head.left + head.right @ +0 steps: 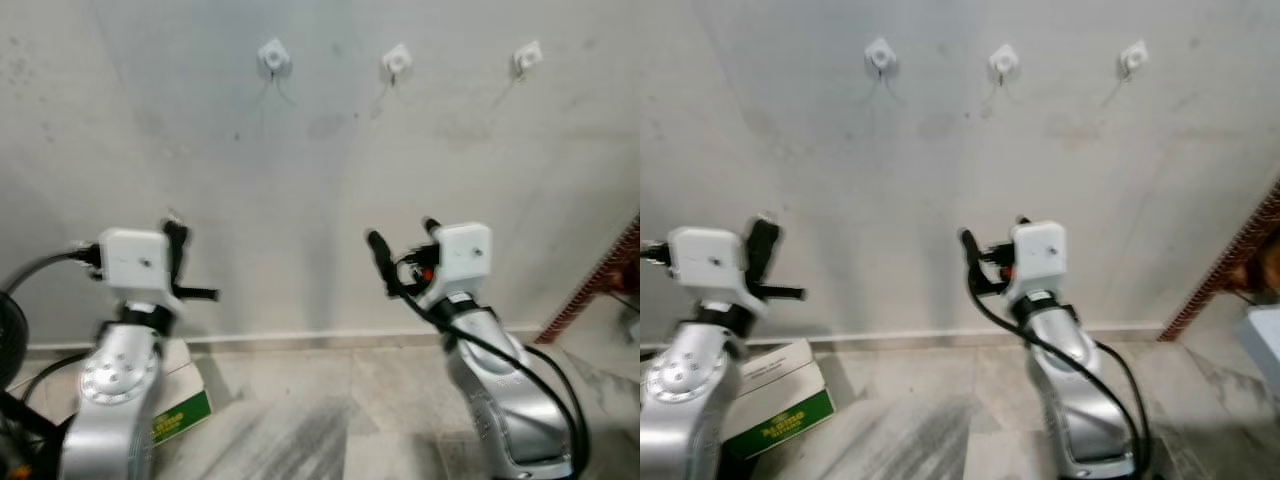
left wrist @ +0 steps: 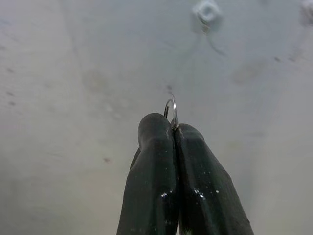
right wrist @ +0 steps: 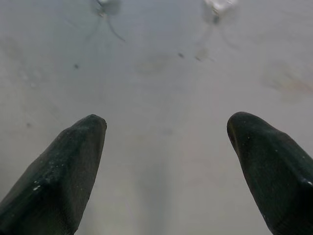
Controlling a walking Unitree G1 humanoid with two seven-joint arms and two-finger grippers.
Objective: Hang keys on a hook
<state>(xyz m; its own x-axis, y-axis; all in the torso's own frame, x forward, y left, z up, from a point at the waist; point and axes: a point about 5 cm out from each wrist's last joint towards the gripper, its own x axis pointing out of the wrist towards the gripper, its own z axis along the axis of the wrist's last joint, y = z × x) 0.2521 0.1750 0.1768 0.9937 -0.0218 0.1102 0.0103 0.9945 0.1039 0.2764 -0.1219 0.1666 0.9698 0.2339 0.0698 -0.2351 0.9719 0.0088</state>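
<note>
Left gripper (image 2: pixel 173 129) pinching thin silver key ring (image 2: pixel 171 111), aimed at white square wall hook (image 2: pixel 206 11) at one o'clock for hanging; right gripper (image 3: pixel 166 129) spread, idle.

A pale grey wall (image 1: pixel 330 190) takes up most of the head views, marked with faint stains and small dark specks. Where it meets the floor (image 1: pixel 330 420) there is a light strip of skirting (image 1: pixel 300 338). The floor is grey stone with darker streaks. On it, at the left and close to the wall, lies a white cardboard box (image 1: pixel 780 400) with a green band and yellow lettering — too blurred to read. At the far right edge a reddish-brown lattice piece (image 1: pixel 600 280) leans up — what it belongs to cannot be told.
</note>
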